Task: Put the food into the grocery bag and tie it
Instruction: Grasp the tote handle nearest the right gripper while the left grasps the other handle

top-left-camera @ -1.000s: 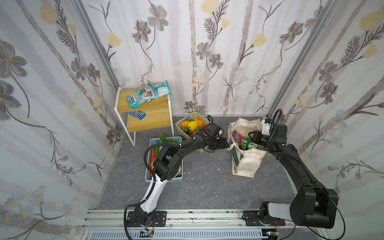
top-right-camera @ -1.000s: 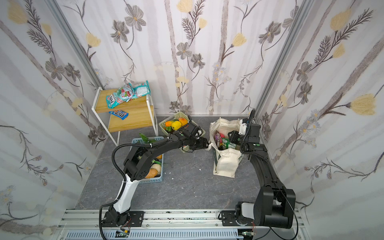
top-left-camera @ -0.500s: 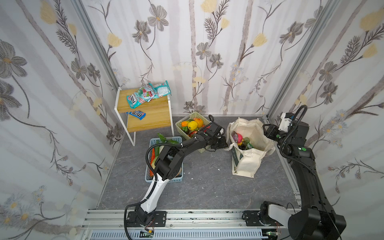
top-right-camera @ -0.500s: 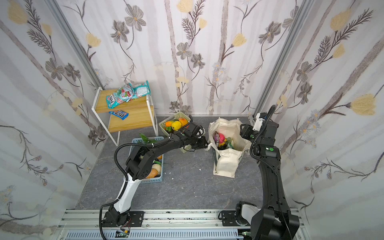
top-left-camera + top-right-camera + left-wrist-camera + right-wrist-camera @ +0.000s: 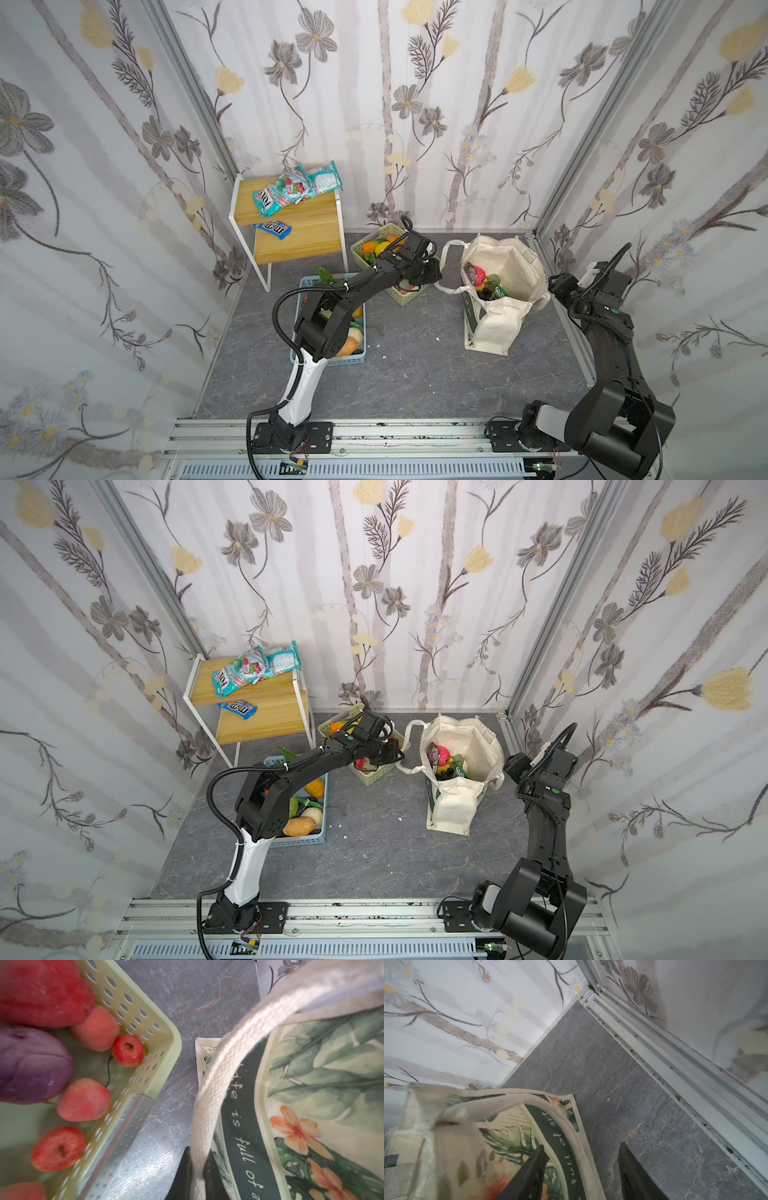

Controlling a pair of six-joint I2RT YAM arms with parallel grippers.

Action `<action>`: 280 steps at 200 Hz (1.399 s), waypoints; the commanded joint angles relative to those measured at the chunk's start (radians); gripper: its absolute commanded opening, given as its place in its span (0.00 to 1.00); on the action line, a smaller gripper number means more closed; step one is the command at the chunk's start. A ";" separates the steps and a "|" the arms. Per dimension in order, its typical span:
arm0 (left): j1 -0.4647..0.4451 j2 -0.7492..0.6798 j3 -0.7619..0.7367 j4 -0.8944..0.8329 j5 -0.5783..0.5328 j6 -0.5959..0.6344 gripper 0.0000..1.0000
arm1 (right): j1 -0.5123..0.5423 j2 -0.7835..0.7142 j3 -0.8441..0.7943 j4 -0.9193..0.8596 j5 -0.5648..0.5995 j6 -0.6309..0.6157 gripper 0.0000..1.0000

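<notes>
Reaching low over the pale green basket point(image 5: 164, 1064), the outstretched left arm's left hand point(image 5: 197, 1180) pinches the grocery bag point(image 5: 494, 328) strap point(image 5: 209, 1093). The bent right arm's right hand point(image 5: 581, 1167) hangs spread and empty beside the bag, food point(image 5: 482, 277) inside.

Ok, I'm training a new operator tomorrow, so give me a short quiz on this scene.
1. True or false: the left gripper is shut on the strap handle of the grocery bag.
2. The right gripper is: A) open and empty; B) shut on a packet; C) shut on a fruit.
3. Fill in: the pink knobbly ball lies in the ____.
Key: 1 true; 2 A; 3 grocery bag.
</notes>
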 commanded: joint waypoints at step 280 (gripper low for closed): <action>0.103 0.009 0.220 -0.175 -0.018 0.238 0.00 | 0.013 0.055 -0.216 0.213 -0.309 0.082 0.06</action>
